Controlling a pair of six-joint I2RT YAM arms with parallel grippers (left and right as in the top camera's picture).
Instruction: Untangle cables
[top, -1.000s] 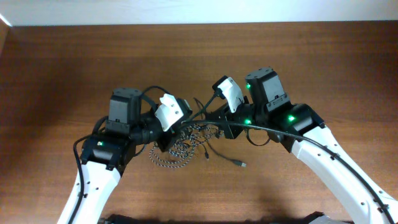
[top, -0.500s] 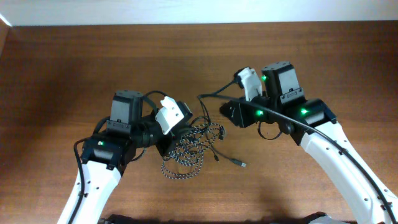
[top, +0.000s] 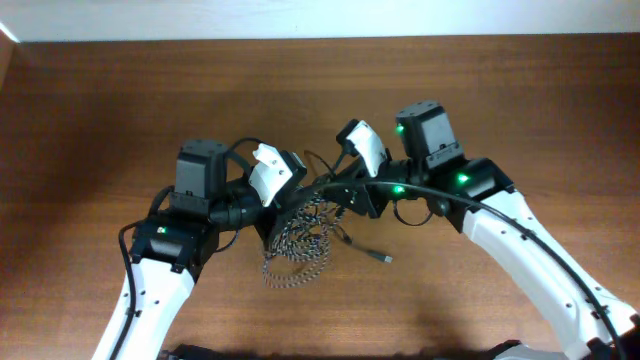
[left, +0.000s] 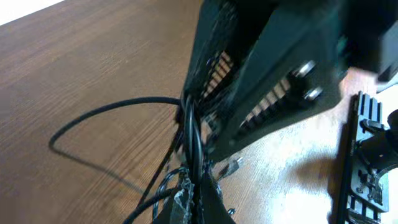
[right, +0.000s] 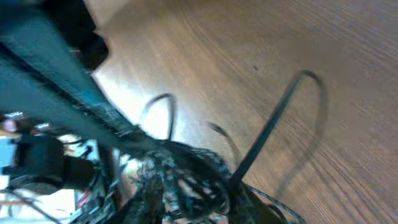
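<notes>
The cables hang in one tangled bundle from my left gripper: the braided black-and-white cable (top: 296, 252) in loops, and the thin black cable (top: 352, 240) trailing right to a small plug (top: 385, 259). My left gripper (top: 272, 222) sits at the bundle's left edge. In the left wrist view it (left: 199, 200) is shut, with black strands (left: 191, 134) pinched between its fingers. My right gripper (top: 340, 200) is held up at the bundle's upper right. The right wrist view is blurred: a black cable (right: 273, 130) runs toward the fingers over braided loops (right: 180, 180), and the jaw gap is unreadable.
The brown wooden table (top: 520, 90) spreads below the bundle, with a pale wall strip along its far edge. Thick black arm wiring (top: 430, 205) arcs over the right arm. The two wrists stand close together, the right gripper's dark body (left: 267, 81) filling the left wrist view.
The right gripper lifted away up and to the right half a second ago, then came back to the bundle. The left gripper stayed shut and barely moved; the loops shifted slightly.
</notes>
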